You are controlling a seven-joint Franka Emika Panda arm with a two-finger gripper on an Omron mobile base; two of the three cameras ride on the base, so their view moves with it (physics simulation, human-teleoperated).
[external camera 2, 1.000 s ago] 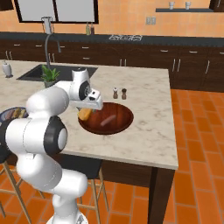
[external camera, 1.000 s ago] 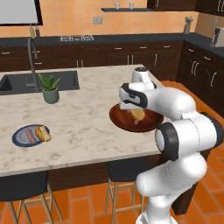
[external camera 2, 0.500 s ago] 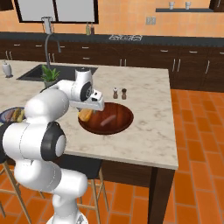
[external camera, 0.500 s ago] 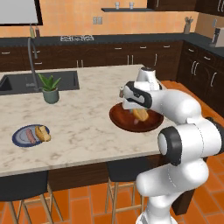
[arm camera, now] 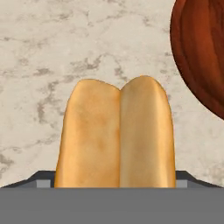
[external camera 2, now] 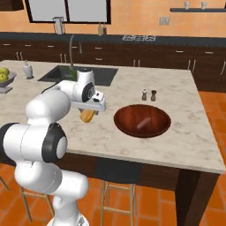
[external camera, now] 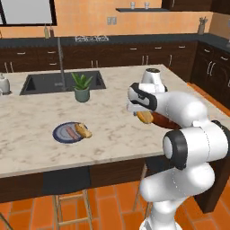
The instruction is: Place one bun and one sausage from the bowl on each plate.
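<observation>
Beside bowl (external camera 2: 142, 121) rim, gripper-held bun (external camera 2: 87, 114)

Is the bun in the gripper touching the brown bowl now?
Apart. In the right base view the bun, held in the gripper, hangs left of the bowl, with bare counter between them. The hand view shows marble between bun and bowl rim too.

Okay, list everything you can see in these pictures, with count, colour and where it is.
Wide dark reddish-brown bowl: one, on the island counter, holding one pale sausage.
Golden split bun: one, held above the counter left of the bowl.
Dark blue plate: one, near the counter's front edge, carrying a bun and a sausage.
Green potted plant: one, beside the sink.
Salt and pepper shakers: two, behind the bowl.
Grey pedestal fruit bowl: one, far left.
Pincer: one, white arm, shut on the bun.
</observation>
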